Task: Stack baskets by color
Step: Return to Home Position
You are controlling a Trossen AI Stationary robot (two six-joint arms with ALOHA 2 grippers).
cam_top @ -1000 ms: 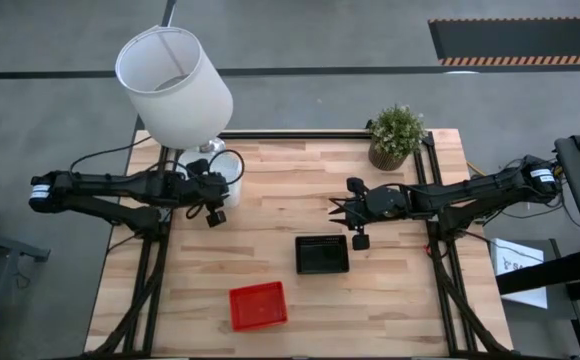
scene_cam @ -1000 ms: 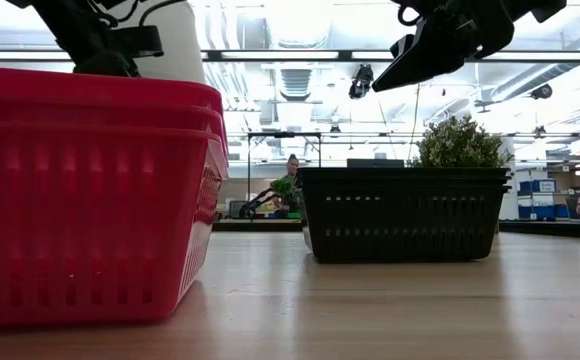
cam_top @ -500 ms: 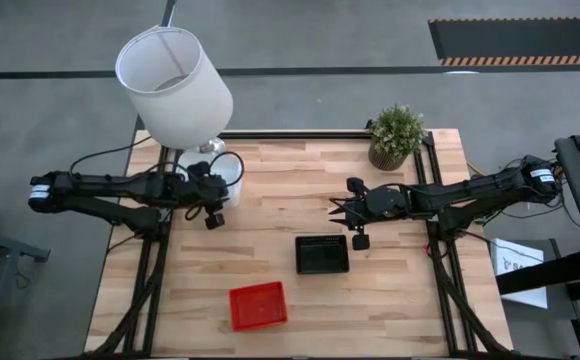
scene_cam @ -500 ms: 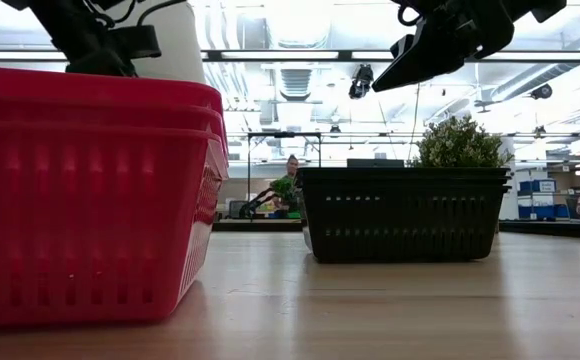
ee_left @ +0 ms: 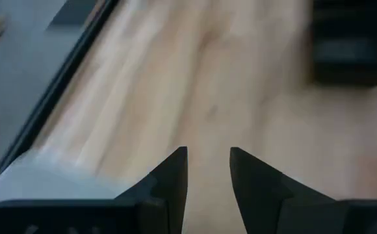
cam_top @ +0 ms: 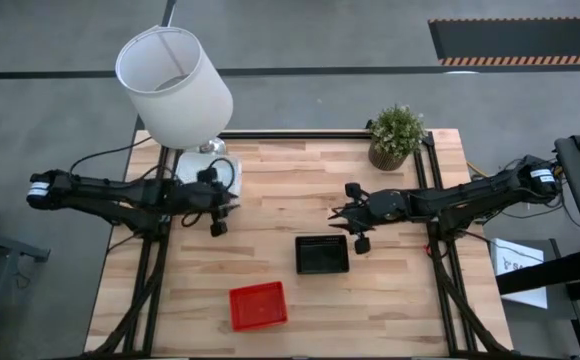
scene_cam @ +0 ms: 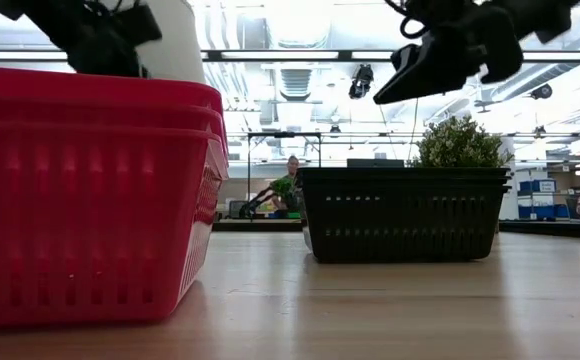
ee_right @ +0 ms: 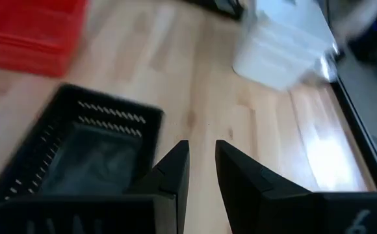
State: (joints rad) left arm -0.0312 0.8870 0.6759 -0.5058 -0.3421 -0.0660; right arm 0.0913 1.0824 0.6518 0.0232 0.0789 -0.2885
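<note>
The red baskets [cam_top: 258, 305] rest as a nested stack near the table's front edge, and their stacked rims [scene_cam: 90, 110] show in the low view. The black baskets [cam_top: 322, 254] stand at the middle. The white baskets [cam_top: 210, 172] sit at the far left beside the lamp's foot. My left gripper [cam_top: 230, 207] hovers open just on the near side of the white baskets [ee_left: 39, 175], with only bare wood between its fingers [ee_left: 208, 156]. Above and beyond the black baskets [ee_right: 91, 149], my right gripper [cam_top: 334, 213] hangs open over bare wood [ee_right: 201, 153].
A white lampshade [cam_top: 175, 85] leans over the table's far left corner. A potted plant [cam_top: 396, 135] stands at the far right. Bare wood [cam_top: 280, 185] lies between the two grippers. Beyond the table, in the low view, is a room with a person [scene_cam: 292, 165].
My left gripper has tipped upward and drawn a little away from the white baskets toward the near edge, staying open. My right gripper has tipped slightly downward and rolled a little. The baskets have not moved.
</note>
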